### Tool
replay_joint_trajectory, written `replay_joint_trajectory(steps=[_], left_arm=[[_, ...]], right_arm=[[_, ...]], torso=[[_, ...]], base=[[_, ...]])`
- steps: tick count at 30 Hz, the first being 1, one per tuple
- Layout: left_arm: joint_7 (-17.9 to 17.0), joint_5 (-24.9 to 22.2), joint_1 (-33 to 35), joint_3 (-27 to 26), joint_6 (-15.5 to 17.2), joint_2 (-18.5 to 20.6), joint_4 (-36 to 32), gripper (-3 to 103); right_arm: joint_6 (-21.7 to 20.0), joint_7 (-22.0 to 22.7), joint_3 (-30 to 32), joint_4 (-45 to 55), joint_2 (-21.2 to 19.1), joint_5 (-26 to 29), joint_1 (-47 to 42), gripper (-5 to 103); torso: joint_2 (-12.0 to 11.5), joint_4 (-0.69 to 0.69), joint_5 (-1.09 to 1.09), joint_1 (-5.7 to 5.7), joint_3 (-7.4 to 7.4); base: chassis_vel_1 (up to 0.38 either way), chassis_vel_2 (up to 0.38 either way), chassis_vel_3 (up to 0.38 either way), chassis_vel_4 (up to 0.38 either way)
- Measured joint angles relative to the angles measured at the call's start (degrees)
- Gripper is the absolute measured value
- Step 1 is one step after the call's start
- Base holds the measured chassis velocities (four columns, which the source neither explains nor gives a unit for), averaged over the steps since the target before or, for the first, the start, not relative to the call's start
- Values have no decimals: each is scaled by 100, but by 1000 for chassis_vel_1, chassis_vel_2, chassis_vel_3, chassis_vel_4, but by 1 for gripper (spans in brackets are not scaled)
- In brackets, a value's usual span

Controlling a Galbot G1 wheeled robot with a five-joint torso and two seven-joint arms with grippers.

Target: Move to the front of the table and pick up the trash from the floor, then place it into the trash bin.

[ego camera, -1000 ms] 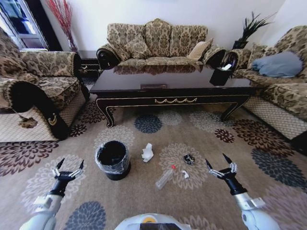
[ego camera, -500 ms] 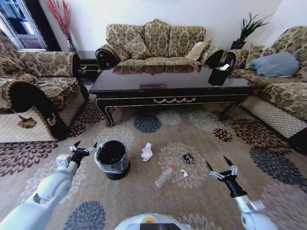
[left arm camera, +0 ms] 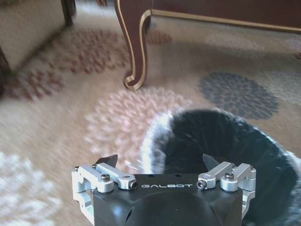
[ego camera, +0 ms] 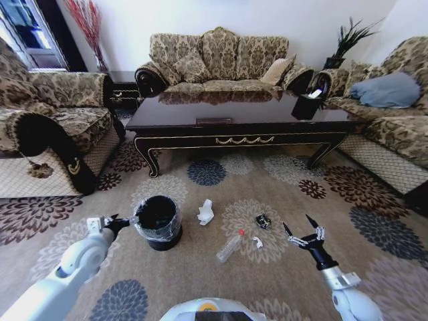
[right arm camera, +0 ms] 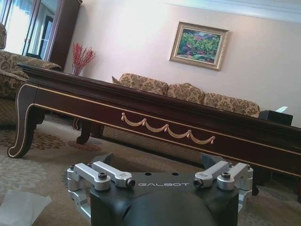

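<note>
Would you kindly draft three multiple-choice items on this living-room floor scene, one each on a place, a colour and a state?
1. The left gripper is:
A. beside the trash bin
B. on the table
C. over the bottle

2. The bottle cap is:
A. blue
B. red
C. green

3. The right gripper is:
A. shut on the tissue
B. open, empty
C. shut on the bottle

Answers:
1 A: it sits at the bin's rim.
2 B: the cap shows red.
3 B: its fingers are spread with nothing between them.
</note>
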Motion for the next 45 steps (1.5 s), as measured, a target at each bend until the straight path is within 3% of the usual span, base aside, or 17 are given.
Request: replay_joint_trajectory(steps=[9,17,19,23,25,27,30,33,34,37,40,42,45], left_arm=[[-717,-1229,-721,306,590,-201,499,100],[-1216,-1812,-1126,412,918,-229,936,100],[-1470,-2149,-1308,475,1045,-304,1093,100],[-1529,-2298,-1442,546,1125,-354,1208,102],[-1599,-2349,-1543,630,1170,-404,1296,92],[-1617,-2358,-1566,651,1183,-417,1314,92],[-1639,-2362,-1637,730,1217,-451,1381,76],[-1627,-2357,-1638,744,1225,-451,1388,70],[-1623,-2355,-1638,752,1230,-450,1387,59],[-1627,-2355,-1648,771,1239,-435,1384,55],[-1690,-2426,-1673,789,1247,-404,1371,38],[-1694,-2447,-1674,792,1250,-394,1362,38],[-1714,-2474,-1667,795,1256,-370,1340,22]], right_arm=[[-33,51,74,91,145,-176,-103,100],[-104,181,45,101,207,-323,-47,100],[-123,199,37,105,206,-346,-29,100],[-123,200,27,66,201,-385,-40,100],[-115,201,28,14,186,-431,-41,100],[-115,209,29,10,182,-432,-39,100],[-125,302,42,2,157,-432,-12,100],[-141,342,43,-9,139,-430,2,100],[-158,361,43,-20,123,-430,17,100],[-174,384,38,-27,105,-436,50,100],[-218,442,4,-28,99,-471,109,100],[-226,449,-4,-27,100,-482,120,100],[-241,477,-33,-57,95,-521,169,100]], torso=[[0,1,-1,0,0],[0,2,-1,0,0],[0,2,-2,1,0],[0,1,-2,0,0],[0,1,-1,0,0],[0,1,-2,0,0],[1,3,3,0,-1],[1,3,3,0,-2],[1,3,3,0,-2],[1,3,1,0,-2],[0,3,-2,0,0],[1,3,-3,0,0],[0,2,-4,0,0]], base=[[0,0,0,0],[0,0,0,0],[0,0,0,0],[0,0,0,0],[0,0,0,0],[0,0,0,0],[0,0,0,0],[0,0,0,0],[0,0,0,0],[0,0,0,0],[0,0,0,0],[0,0,0,0],[0,0,0,0]])
